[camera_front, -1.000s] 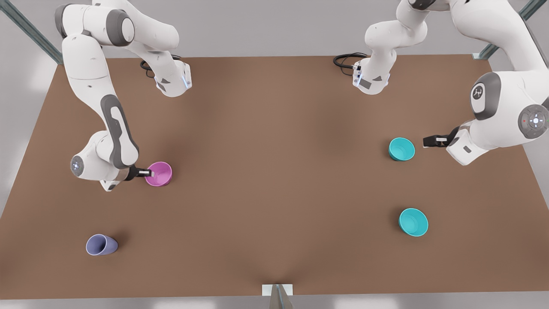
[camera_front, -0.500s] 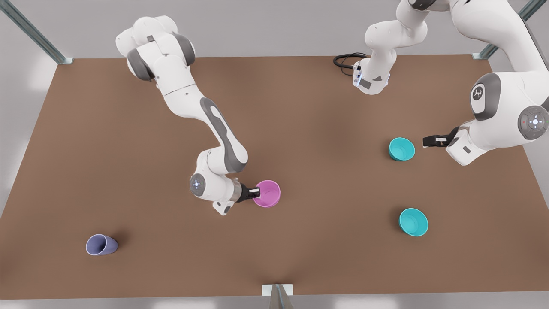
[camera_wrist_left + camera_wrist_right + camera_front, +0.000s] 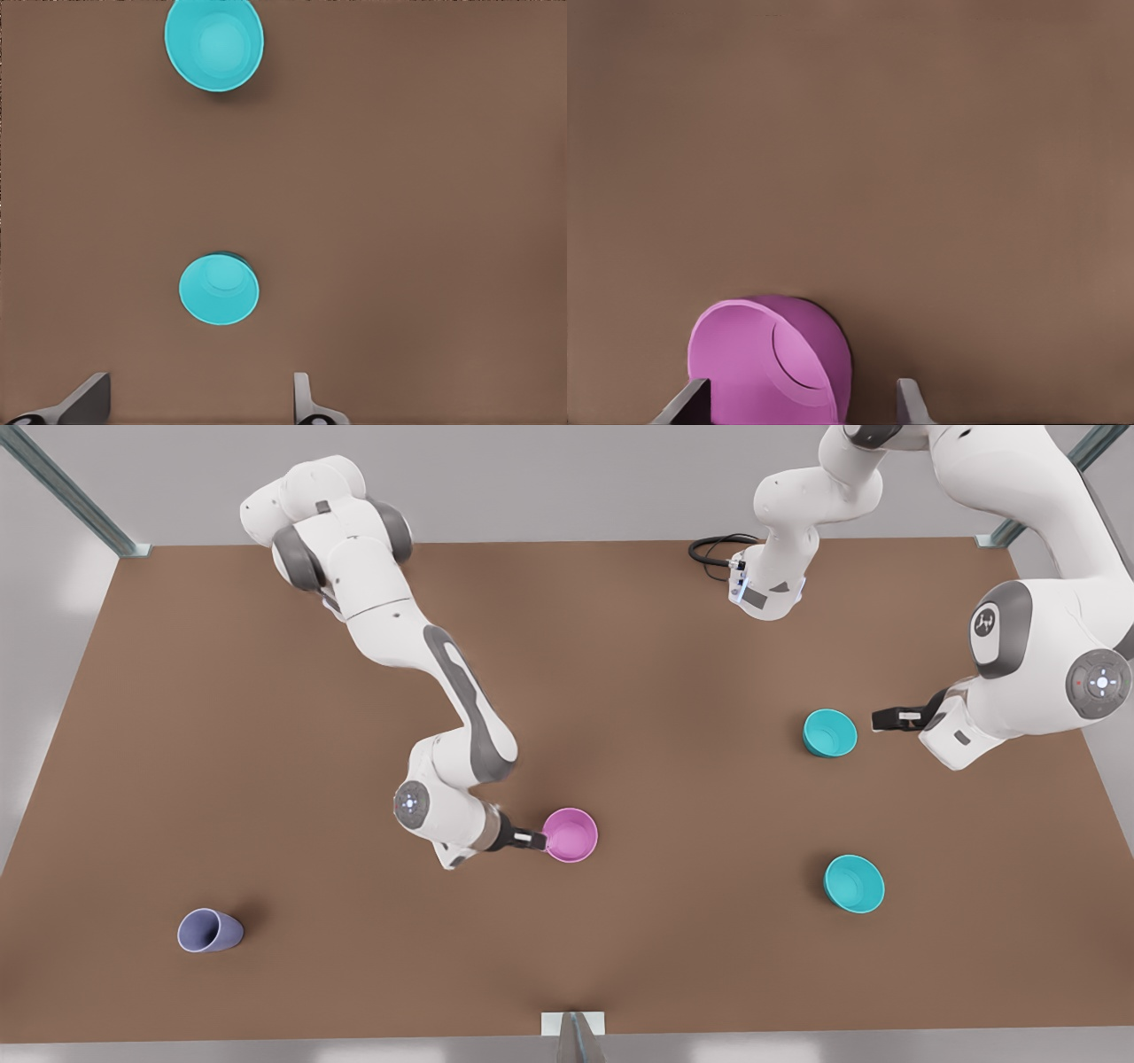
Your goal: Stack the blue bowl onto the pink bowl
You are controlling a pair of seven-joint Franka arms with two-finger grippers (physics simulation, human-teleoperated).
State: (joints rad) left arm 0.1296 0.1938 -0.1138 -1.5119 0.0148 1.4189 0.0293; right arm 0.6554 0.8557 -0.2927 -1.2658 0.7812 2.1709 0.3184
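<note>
Your right gripper [image 3: 537, 839] sits with fingers spread at the rim of the pink bowl [image 3: 570, 835] (mid-table [image 3: 567, 655], no lettering anywhere). Your left gripper [image 3: 886, 718] hangs spread beside a teal bowl [image 3: 829, 732]; the blue bowl [image 3: 854, 883] rests well apart, nearer the front edge.

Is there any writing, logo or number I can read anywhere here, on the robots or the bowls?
No readable text anywhere.
A small round emblem on the arm's grey joint cap at the front view's right: too small to read.
The pink bowl, the blue bowl, the teal bowl and the lavender cup: plain, unmarked.
</note>
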